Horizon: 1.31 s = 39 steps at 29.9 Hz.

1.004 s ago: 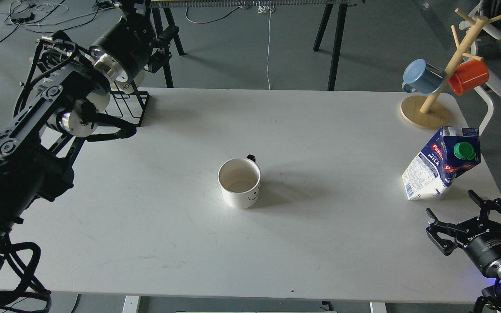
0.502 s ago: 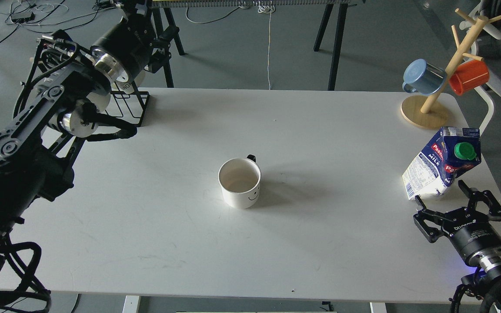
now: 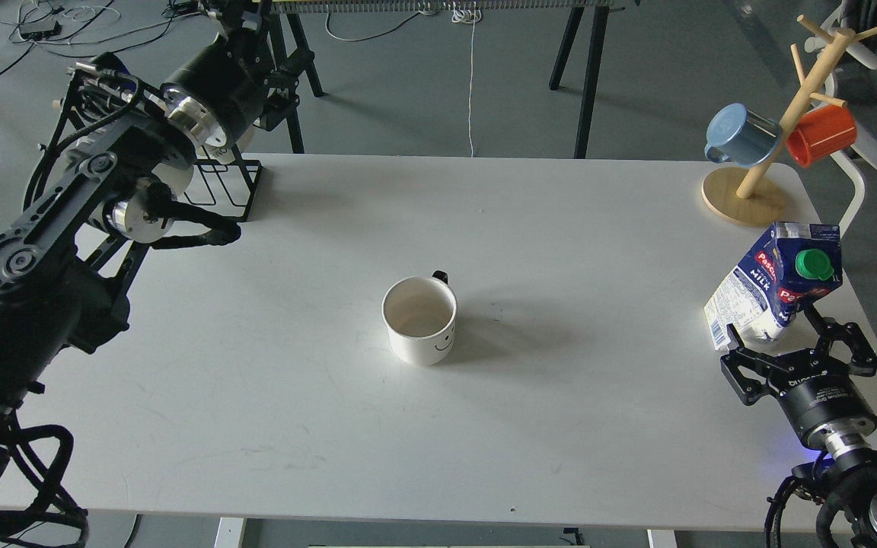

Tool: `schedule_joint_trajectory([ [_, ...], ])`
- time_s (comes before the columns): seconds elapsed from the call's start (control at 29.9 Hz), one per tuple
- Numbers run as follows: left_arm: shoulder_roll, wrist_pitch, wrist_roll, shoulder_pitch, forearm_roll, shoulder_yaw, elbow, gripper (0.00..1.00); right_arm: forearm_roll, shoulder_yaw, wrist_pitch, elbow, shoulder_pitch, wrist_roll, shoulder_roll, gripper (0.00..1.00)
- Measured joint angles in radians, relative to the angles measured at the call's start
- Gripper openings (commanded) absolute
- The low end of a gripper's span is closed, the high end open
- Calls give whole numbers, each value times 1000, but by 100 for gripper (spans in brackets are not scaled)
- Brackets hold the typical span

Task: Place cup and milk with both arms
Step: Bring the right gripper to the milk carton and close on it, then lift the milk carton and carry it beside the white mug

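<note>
The cup [image 3: 419, 320], a white mug with a black handle and a smiley face, stands upright near the middle of the white table [image 3: 560, 426]. The milk [image 3: 773, 285], a blue and white carton with a green cap, stands at the table's right edge, leaning a little. My right gripper [image 3: 789, 340] is open just in front of the carton's base, with its fingers on either side of the lower end. I cannot tell if they touch it. My left gripper [image 3: 256, 53] is high at the top left of the view, dark and side-on, far from the cup.
A wooden mug tree [image 3: 770, 152] stands at the back right corner with a blue mug [image 3: 739, 135] and an orange mug [image 3: 821, 134] hanging on it. A black wire rack [image 3: 221, 183] stands at the back left corner under my left arm.
My right gripper has moved forward and a little left, from the front right corner up to the carton's base. The left arm, cup and milk have barely moved.
</note>
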Motion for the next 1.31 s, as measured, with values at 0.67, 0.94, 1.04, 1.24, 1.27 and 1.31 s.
schedule_joint_trajectory([
  [0.67, 1, 3, 0, 2, 7, 16, 3, 99, -141, 199, 0, -24, -29, 23, 160, 1],
  [0.94, 6, 3, 0, 4, 13, 28, 18, 99, -151, 193, 0, 32, -33, 23, 164, 1],
  [1.04, 13, 1, 0, 2, 13, 36, 35, 99, -171, 191, 0, 68, -32, 23, 184, 1],
  [1.24, 17, -1, 3, 0, 13, 38, 49, 99, -286, 189, 0, 129, -24, 23, 292, 2],
  [1.27, 18, -1, 3, 0, 13, 38, 49, 99, -315, 189, 0, 136, -22, 23, 320, 2],
  [1.31, 18, -1, 3, 0, 13, 39, 49, 99, -338, 189, 0, 140, -21, 22, 343, 2],
])
